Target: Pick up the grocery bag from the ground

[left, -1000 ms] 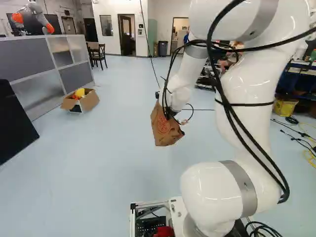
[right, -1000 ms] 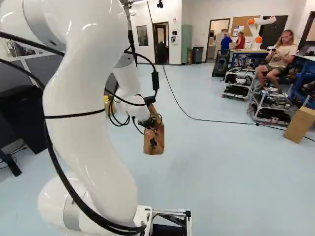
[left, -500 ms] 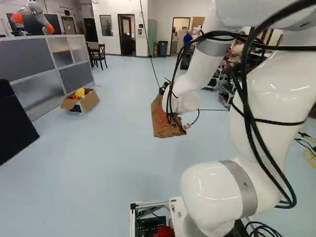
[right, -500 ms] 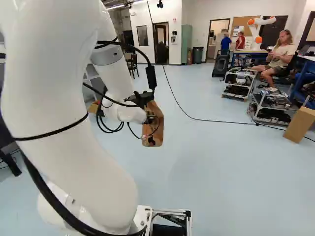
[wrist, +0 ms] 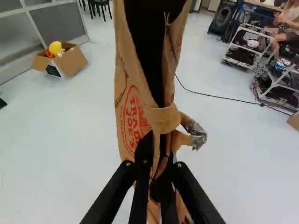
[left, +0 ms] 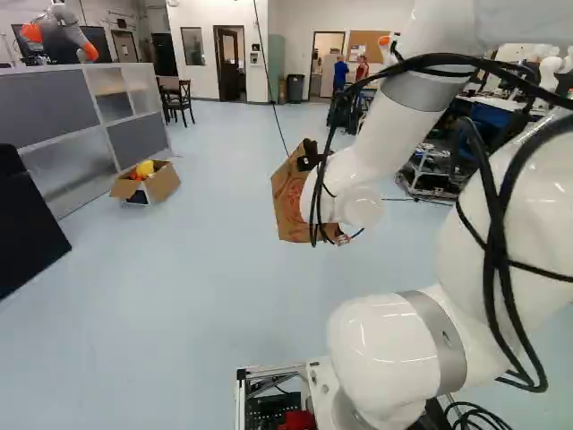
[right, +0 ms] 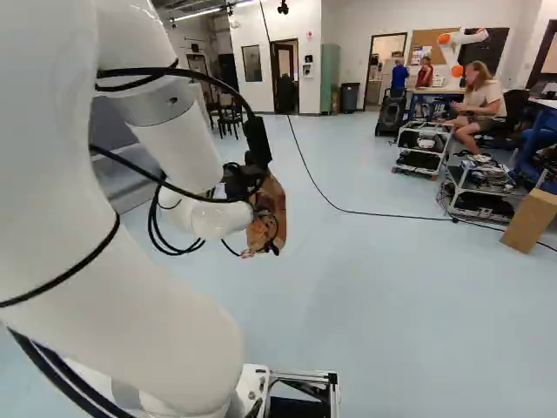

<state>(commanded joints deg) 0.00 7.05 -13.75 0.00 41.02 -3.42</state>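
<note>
One grocery bag (wrist: 128, 116): brown paper, hanging above the floor (left: 179, 296), well apart from its left edge, where an open cardboard box (left: 159, 183) stands by a grey partition (left: 45, 107).
Pincer (wrist: 159, 161): drawn nearly together, with bunched paper pinched between its two fingers.
Bag from pincer: hanging down below the fingertips, its long axis running at a steep angle to them.
Arm (left: 385, 134): the only one near the bag.
Pickup: apparently achieved; the next move likely calls for a steady hold, as the paper could tear or slip if swung.
</note>
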